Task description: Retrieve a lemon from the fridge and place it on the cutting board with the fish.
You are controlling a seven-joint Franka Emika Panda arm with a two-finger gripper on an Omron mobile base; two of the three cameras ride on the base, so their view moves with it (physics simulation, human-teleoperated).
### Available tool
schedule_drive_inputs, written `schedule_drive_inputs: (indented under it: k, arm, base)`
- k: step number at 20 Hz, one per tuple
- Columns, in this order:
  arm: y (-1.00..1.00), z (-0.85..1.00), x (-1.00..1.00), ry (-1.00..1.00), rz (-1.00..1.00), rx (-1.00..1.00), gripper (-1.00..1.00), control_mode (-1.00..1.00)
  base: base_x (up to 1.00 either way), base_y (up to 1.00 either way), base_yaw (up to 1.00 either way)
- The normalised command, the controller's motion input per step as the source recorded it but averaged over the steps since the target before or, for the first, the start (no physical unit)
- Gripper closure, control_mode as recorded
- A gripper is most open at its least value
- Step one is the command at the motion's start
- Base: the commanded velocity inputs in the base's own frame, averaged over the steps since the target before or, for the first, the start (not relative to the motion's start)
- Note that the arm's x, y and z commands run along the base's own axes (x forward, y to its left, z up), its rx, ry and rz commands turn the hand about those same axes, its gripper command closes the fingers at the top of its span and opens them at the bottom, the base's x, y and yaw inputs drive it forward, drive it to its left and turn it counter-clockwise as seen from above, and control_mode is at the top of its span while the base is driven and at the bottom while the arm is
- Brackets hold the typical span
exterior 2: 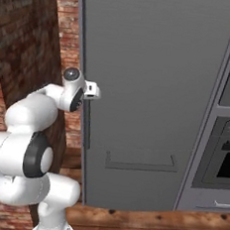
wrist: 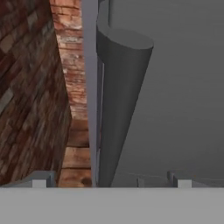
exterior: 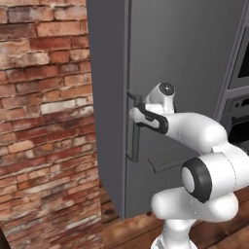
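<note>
From my right base camera I see the tall dark grey fridge (exterior 2: 154,91) with its door shut, filling the centre from 12 to 6 o'clock. My white arm rises from 8 o'clock, and its two-finger gripper (exterior 2: 92,90) reaches the door's left edge at about 9 o'clock; I cannot tell how its jaws stand. A red brick wall (exterior 2: 29,44) stands at 10 o'clock, a grey built-in oven stack (exterior 2: 223,147) at 3 o'clock, and a brown wooden plank floor (exterior 2: 151,227) at 6 o'clock.

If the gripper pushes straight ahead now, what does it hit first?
Likely the fridge handle: it stands between the gripper's open fingers, with the fridge door right behind. Depth is uncertain.
</note>
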Motion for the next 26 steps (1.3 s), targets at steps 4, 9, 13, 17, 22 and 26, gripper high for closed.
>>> schedule_drive_inputs:
  k: [4,9,13,17,22,26]
  arm:
    - [0.14,-0.05,0.31,-0.01,0.0,0.0,-1.0,-1.0]
    - [0.02,0.0,0.45,0.0,0.0,0.0,-1.0,-1.0]
    - [0.0,0.0,0.43,0.0,0.02,0.0,-1.0,-1.0]
    - [0.0,-0.06,0.43,-0.01,0.05,0.02,-1.0,-1.0]
    - [0.0,-0.15,0.47,-0.05,0.1,0.05,-1.0,-1.0]
    - [0.0,-0.2,0.5,-0.01,0.1,0.06,1.0,-1.0]
  base:
    - [0.0,0.0,0.0]
    - [0.0,0.0,0.0]
    - [0.0,0.0,0.0]
    - [0.0,0.0,0.0]
    - [0.0,0.0,0.0]
    - [0.0,0.0,0.0]
